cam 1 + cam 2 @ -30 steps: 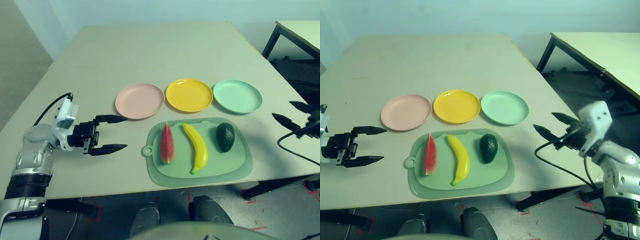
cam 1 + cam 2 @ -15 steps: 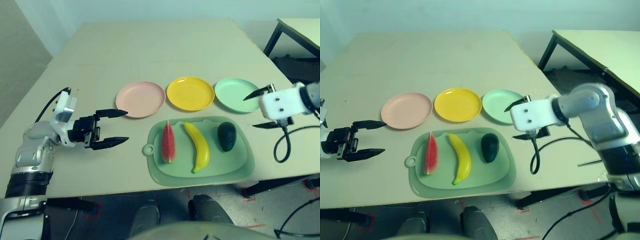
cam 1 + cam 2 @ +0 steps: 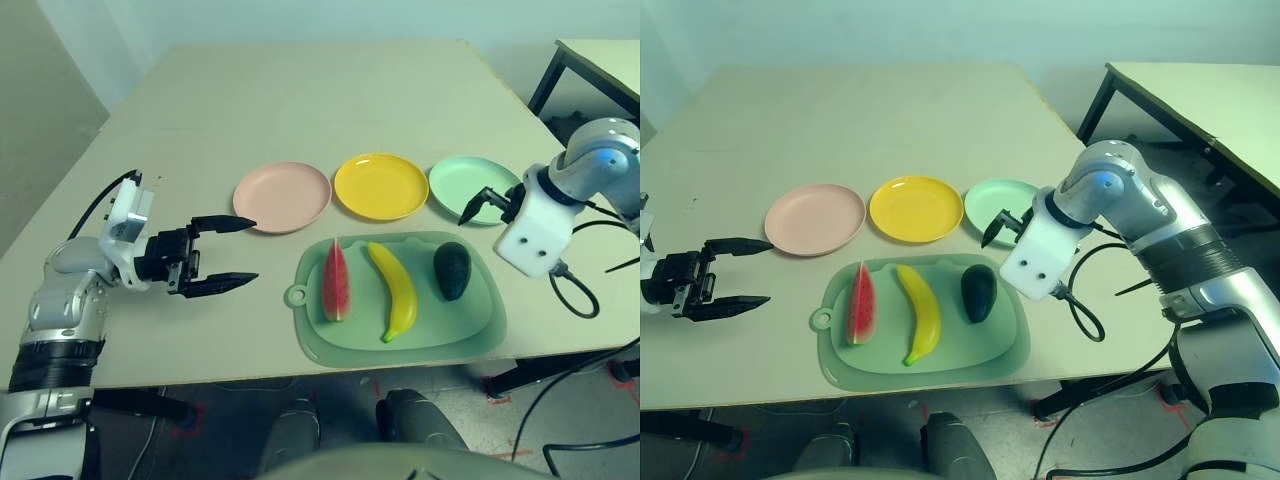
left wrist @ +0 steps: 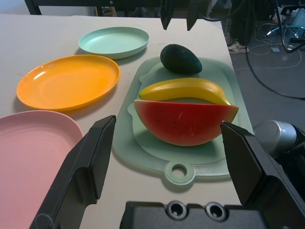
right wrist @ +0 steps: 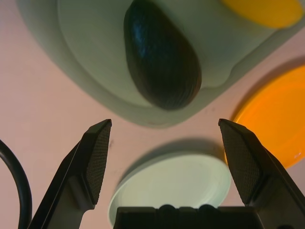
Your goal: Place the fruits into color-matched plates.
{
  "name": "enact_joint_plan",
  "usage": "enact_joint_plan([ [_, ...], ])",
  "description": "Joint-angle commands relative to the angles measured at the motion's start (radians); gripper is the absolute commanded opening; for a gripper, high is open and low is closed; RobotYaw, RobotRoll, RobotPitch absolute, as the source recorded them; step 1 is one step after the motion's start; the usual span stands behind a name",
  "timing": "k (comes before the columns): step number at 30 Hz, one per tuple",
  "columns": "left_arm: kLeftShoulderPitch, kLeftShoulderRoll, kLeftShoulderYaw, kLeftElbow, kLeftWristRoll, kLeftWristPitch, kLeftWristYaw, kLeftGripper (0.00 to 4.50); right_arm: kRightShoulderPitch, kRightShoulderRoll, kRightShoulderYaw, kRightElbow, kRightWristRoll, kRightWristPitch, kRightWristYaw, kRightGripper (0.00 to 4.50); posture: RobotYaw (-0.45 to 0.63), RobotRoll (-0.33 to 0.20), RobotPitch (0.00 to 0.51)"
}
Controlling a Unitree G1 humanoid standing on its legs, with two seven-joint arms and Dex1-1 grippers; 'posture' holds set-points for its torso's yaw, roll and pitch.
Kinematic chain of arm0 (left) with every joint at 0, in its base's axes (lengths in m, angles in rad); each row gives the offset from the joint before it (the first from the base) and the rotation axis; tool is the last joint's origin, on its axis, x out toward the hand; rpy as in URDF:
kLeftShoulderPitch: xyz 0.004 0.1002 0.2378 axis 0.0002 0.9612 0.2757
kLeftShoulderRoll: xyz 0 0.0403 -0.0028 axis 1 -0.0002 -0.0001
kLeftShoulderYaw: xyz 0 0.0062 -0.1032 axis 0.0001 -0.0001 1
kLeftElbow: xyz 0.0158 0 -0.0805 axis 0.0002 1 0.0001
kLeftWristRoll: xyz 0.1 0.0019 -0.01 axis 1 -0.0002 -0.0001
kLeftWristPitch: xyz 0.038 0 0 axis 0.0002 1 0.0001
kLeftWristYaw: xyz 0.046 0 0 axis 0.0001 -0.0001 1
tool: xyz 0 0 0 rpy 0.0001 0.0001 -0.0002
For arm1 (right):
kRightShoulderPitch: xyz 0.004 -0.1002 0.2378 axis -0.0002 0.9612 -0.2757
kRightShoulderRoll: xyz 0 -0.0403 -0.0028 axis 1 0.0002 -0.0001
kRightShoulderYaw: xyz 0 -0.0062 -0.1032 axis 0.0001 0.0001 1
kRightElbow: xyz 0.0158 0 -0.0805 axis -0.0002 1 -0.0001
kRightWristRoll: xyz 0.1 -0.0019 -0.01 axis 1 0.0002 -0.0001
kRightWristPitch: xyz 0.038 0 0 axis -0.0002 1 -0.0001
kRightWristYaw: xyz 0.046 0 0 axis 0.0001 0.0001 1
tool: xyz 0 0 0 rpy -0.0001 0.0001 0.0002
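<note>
On the pale green mat [image 3: 480, 330] lie the watermelon wedge [image 3: 335, 282], the yellow banana [image 3: 393, 292] and the dark avocado [image 3: 452, 271], side by side. Behind the mat stand the pink plate [image 3: 282, 196], the yellow plate [image 3: 381, 186] and the mint green plate [image 3: 450, 185], all bare. My right gripper [image 3: 997, 234] hangs open over the green plate's near rim, just behind the avocado [image 5: 162, 59]. My left gripper [image 3: 254, 250] is open and holds nothing, left of the mat, pointing at the watermelon [image 4: 186, 121].
The mat's ring tab [image 3: 294, 299] points toward my left gripper. A black cable [image 3: 570, 295] loops from my right wrist past the table's right edge. Another table [image 3: 600, 60] stands at the far right. Bare tabletop [image 3: 320, 100] stretches behind the plates.
My right arm has swung in from beyond the table's right edge and turned its open gripper down over the green plate, by the avocado. The left gripper has barely moved.
</note>
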Motion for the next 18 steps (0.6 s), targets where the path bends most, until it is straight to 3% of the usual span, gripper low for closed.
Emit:
enact_joint_plan([
  [1, -0.020, -0.009, -0.019, 0.015, 0.022, -0.004, 0.006, 4.46, 0.012, 0.034, 0.025, -0.003, 0.000, 0.007, 0.005, 4.50, -0.10, 0.000, 0.051],
  [7, -0.036, -0.014, -0.027, 0.027, 0.028, -0.009, -0.001, 4.46, 0.004, 0.108, 0.023, 0.041, -0.029, -0.011, 0.005, 4.50, -0.09, 0.000, 0.058],
  [18, -0.059, -0.002, -0.025, 0.038, 0.038, -0.007, -0.012, 4.46, 0.045, 0.128, 0.036, 0.116, -0.077, -0.071, 0.004, 4.50, -0.07, 0.000, 0.067],
])
